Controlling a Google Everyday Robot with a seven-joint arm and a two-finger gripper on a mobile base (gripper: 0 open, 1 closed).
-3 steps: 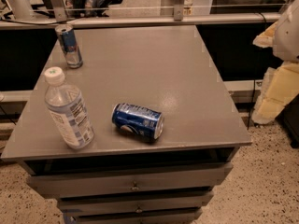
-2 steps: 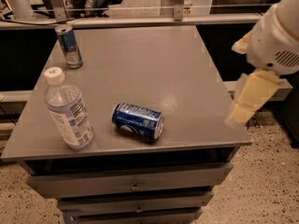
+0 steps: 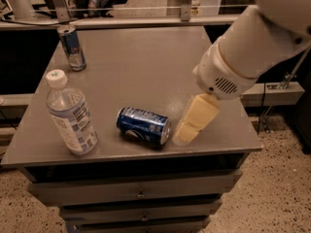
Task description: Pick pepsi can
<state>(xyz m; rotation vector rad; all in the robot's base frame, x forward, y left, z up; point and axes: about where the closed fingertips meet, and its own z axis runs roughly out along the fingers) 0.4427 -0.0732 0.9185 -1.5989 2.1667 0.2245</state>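
Change since 1.0 s ago: the white arm (image 3: pixel 252 47) was then at the right border of the view, off the table; 0.7 s ago it reached the table's right edge; now it extends over the front right part of the grey table (image 3: pixel 146 57). The cream gripper (image 3: pixel 190 127) hangs from the wrist housing, angled down and to the left, its tip low over the tabletop just right of the pepsi can (image 3: pixel 143 125). Contact with the can not evident; a narrow strip of table shows between them. Claw state: fully open, though the cream parts read as one mass from this angle. The pepsi can has not moved across the three frames. It lies on its side near the front edge, roughly mid-width. Long axis runs about left to right, dipping slightly toward the front at the right end; the silver-rimmed end there faces the gripper, with white lettering on the upper flank. Also unmoved: the clear water bottle (image 3: pixel 72 113), upright at front left with a white cap, and the slim blue-and-silver can (image 3: pixel 72 47), upright at the far left corner. Drawer fronts (image 3: pixel 141 193) below the tabletop.
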